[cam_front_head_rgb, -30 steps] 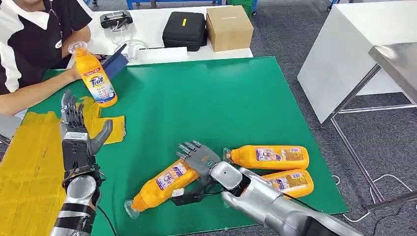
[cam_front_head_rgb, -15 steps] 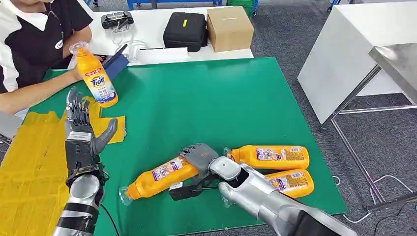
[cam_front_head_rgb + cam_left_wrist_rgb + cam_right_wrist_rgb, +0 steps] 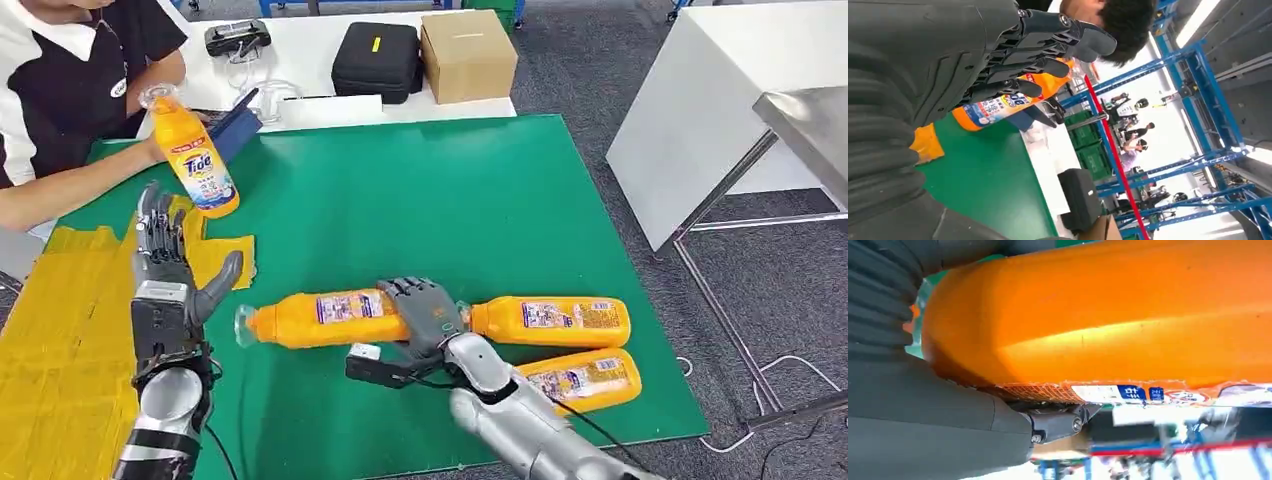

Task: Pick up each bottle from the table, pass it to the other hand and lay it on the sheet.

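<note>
My right hand (image 3: 425,312) grips an orange bottle (image 3: 325,319) by its base; my left hand (image 3: 172,272) is spread, holding nothing.

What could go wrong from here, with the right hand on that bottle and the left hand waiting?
1. The right hand grips the held bottle only at its base end, so the long body may tip or slip during the pass.
2. Two lying bottles sit right beside that hand; lifting might nudge them toward the table edge.
3. The left hand waits open near a person's upright bottle; reaching might bump it.
</note>
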